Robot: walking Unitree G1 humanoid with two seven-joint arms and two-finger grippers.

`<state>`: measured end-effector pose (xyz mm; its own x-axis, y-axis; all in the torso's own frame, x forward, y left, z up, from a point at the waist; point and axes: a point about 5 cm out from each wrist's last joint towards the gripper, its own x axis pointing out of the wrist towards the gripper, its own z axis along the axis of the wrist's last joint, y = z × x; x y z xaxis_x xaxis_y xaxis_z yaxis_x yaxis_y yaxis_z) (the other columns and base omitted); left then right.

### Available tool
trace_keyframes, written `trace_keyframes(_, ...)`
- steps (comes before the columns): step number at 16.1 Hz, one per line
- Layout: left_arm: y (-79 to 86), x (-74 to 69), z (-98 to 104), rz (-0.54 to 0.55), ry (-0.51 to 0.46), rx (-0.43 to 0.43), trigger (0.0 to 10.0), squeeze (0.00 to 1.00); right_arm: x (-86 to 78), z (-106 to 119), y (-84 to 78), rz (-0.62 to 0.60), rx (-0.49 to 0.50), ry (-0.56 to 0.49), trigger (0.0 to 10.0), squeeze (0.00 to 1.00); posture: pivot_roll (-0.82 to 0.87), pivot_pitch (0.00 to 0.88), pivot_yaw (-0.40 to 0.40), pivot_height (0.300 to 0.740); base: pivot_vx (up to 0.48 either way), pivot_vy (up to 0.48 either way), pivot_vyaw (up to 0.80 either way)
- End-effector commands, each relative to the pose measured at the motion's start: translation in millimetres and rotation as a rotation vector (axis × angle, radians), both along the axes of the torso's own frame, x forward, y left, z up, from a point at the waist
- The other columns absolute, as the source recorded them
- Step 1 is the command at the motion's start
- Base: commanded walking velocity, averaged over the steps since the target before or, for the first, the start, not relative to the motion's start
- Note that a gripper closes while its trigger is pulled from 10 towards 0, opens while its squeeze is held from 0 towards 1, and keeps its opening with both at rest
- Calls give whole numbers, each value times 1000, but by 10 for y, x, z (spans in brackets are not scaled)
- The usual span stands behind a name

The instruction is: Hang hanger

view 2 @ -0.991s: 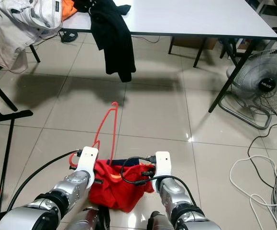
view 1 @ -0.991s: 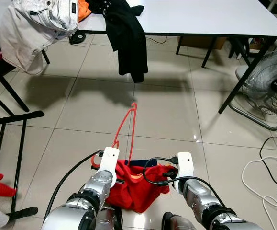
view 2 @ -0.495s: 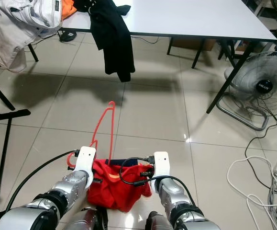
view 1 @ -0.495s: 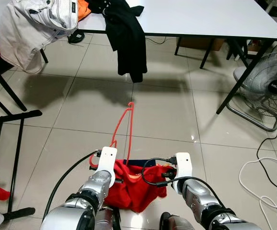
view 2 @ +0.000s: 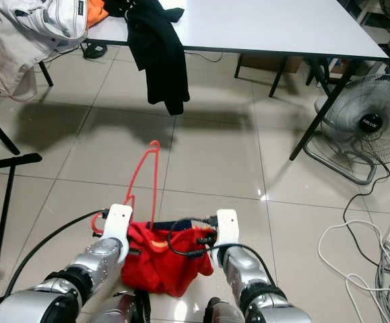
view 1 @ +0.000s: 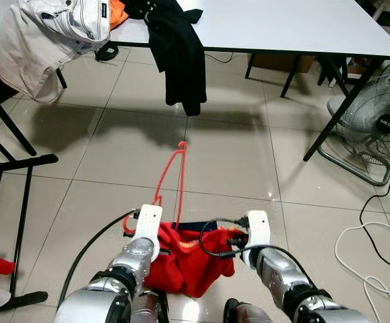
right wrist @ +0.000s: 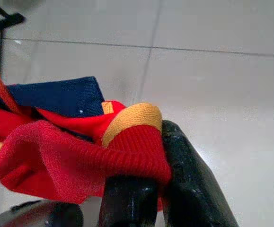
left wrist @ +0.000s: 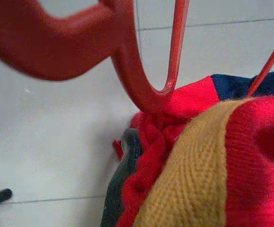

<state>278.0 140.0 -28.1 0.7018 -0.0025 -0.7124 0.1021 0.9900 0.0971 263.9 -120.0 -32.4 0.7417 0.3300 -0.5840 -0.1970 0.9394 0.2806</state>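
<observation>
Two grippers hold a red garment (view 1: 193,262) low over pale tiled floor (view 1: 235,161), with open tiles stretching ahead to the white table (view 1: 282,27). The left gripper (left wrist: 127,156) is clenched on the garment's edge beside the red hanger (view 1: 171,178), whose thin frame points forward; the right gripper (right wrist: 151,189) pinches a yellow-trimmed fold. The garment is red knit with yellow bands and a navy patch. A black garment (view 1: 178,54) and a pale jacket (view 1: 46,40) drape off the table edge. A fan (view 1: 383,121) and cables (view 1: 376,242) sit to the right, a black rack (view 1: 13,202) to the left.
</observation>
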Motion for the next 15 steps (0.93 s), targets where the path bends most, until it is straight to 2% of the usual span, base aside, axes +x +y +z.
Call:
trace_keyframes(1, 112, 105, 100, -6, -62, 43, 10000, 0, 40, 35, -145, -13, 14, -13, 0, 0, -68, 92, -46, 740, 0, 0, 0)
trace_keyframes(2, 151, 146, 142, -26, -88, 70, 10000, 0, 87, 87, -179, 8, 41, -38, 0, 0, -71, 92, -43, 740, 0, 0, 0)
trace_keyframes(3, 242, 228, 233, -82, -140, 136, 10000, 0, 197, 218, -288, 35, 105, -89, 0, 0, -76, 95, -40, 740, 0, 0, 0)
trace_keyframes(4, 259, 245, 253, -95, -151, 151, 10000, 0, 219, 247, -315, 40, 119, -97, 0, 0, -76, 95, -40, 740, 0, 0, 0)
trace_keyframes(7, 401, 393, 460, -269, -277, 338, 10000, 0, 379, 512, -649, 141, 117, -175, 0, 0, -85, 101, -37, 740, 0, 0, 0)
trace_keyframes(9, 519, 429, 535, -327, -308, 435, 10000, 0, 442, 677, -798, 204, 135, -220, 0, 0, -88, 104, -37, 740, 0, 0, 0)
trace_keyframes(10, 556, 436, 552, -335, -310, 451, 10000, 0, 451, 722, -842, 228, 130, -231, 0, 0, -88, 104, -37, 740, 0, 0, 0)
trace_keyframes(13, 766, 445, 625, -415, -312, 586, 10000, 0, 456, 1048, -1093, 381, 150, -305, 0, 0, -81, 111, -38, 740, 0, 0, 0)
trace_keyframes(15, 879, 424, 636, -438, -295, 642, 10000, 0, 441, 1313, -1141, 463, 214, -363, 0, 0, -78, 115, -36, 740, 0, 0, 0)
